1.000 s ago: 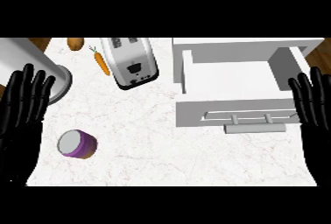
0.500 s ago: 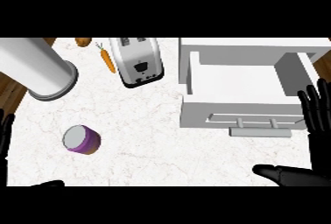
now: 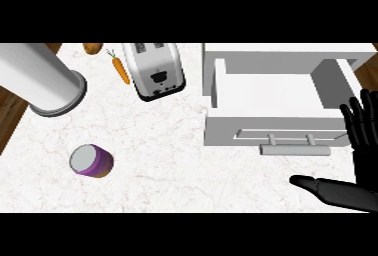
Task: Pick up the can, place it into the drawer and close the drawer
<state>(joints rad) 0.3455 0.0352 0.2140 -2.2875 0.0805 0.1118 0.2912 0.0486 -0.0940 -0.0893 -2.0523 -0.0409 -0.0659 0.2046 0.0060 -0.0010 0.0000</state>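
change: left robot hand gone from view, right robot hand stays open by drawer | can untouched near tabletop's left edge | grasp pending

Can front left on counter; open drawer right; toaster behind, between.

A white marble counter top with faint reddish veins fills nearly the whole view under even, soft light. Brown wooden floor shows past its left edge and in a thin strip at the far right corner. No walls or windows can be seen.
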